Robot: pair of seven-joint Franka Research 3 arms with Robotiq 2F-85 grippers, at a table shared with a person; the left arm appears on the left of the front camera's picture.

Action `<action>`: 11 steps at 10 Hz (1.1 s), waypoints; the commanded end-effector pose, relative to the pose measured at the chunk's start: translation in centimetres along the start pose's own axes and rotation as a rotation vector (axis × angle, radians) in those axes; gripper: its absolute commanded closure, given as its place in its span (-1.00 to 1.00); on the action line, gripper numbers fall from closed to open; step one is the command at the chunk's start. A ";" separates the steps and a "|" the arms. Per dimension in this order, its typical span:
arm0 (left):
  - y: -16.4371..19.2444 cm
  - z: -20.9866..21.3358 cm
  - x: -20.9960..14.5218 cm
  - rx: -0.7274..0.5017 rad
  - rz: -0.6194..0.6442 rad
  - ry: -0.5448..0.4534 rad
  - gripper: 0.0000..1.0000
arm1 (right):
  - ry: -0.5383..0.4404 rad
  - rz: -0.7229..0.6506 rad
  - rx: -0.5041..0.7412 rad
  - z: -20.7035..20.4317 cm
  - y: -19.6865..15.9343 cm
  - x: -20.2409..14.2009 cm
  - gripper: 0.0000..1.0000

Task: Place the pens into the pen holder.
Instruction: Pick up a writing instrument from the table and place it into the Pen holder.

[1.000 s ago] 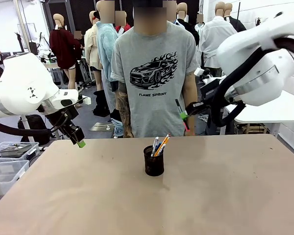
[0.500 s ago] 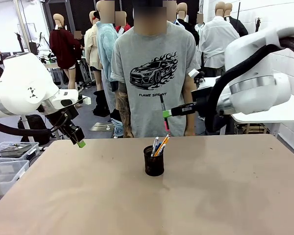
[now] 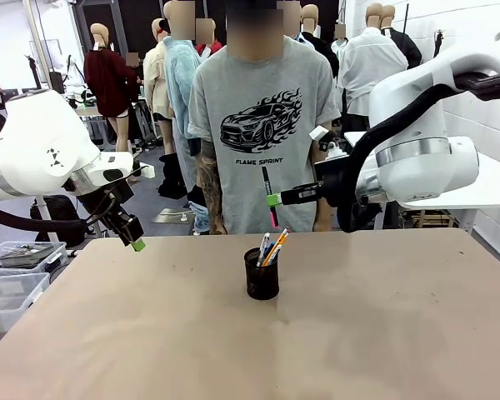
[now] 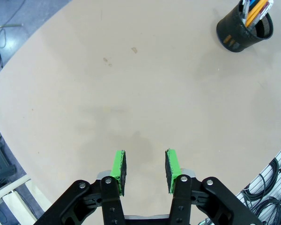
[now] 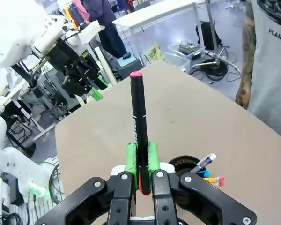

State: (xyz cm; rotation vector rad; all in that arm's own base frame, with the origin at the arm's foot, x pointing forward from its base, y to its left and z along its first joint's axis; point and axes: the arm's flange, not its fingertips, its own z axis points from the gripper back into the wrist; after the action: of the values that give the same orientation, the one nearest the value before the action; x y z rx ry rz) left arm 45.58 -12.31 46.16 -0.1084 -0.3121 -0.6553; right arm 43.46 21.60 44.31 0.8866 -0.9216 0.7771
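Tan table (image 3: 383, 333): small black wire-mesh pen holder (image 3: 262, 274) at centre, w/ white-silver pen (image 3: 263, 244) and yellow-orange pencil (image 3: 275, 247) standing inside. Right gripper (image 3: 272, 199) above holder, fingers clamped on dark pen w/ red-pink tip (image 3: 268, 196), held upright. Left gripper (image 3: 137, 244) far left, fingers apart, empty.

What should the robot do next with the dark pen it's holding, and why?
Probably lower it straight down, maybe nudging it sideways first. The right hand is shut on the dark pen, holding it upright, pink tip down, just above the pen holder, where other pens already stand.
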 end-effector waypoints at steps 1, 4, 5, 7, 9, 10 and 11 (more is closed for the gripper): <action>0.3 0.0 -0.2 -0.002 -0.025 -0.005 0.08 | -0.012 0.071 -0.021 -2.8 0.1 -1.2 1.00; 0.3 0.0 -0.2 -0.002 -0.025 -0.005 0.08 | 0.003 0.107 -0.009 -4.9 -1.0 -2.6 1.00; 0.3 0.0 -0.2 -0.002 -0.025 -0.005 0.08 | 0.021 0.100 0.003 -5.5 -1.6 -3.1 1.00; 0.3 0.0 -0.2 -0.002 -0.025 -0.005 0.08 | 0.036 0.117 0.009 -6.5 -2.3 -4.3 1.00; 0.3 0.0 -0.2 -0.002 -0.025 -0.005 0.08 | 0.043 0.116 0.016 -7.7 -3.3 -5.2 1.00; 0.3 0.0 -0.2 -0.002 -0.025 -0.005 0.08 | 0.048 0.133 0.000 -8.1 -3.6 -5.4 1.00; 0.3 0.0 -0.2 -0.002 -0.025 -0.005 0.08 | 0.051 0.140 -0.041 -8.5 -4.0 -5.6 1.00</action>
State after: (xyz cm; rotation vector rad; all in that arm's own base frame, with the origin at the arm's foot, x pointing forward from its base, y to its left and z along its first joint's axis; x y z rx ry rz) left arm 45.58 -12.30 46.16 -0.1084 -0.3121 -0.6552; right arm 46.96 25.56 35.99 0.8193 -0.9020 0.9106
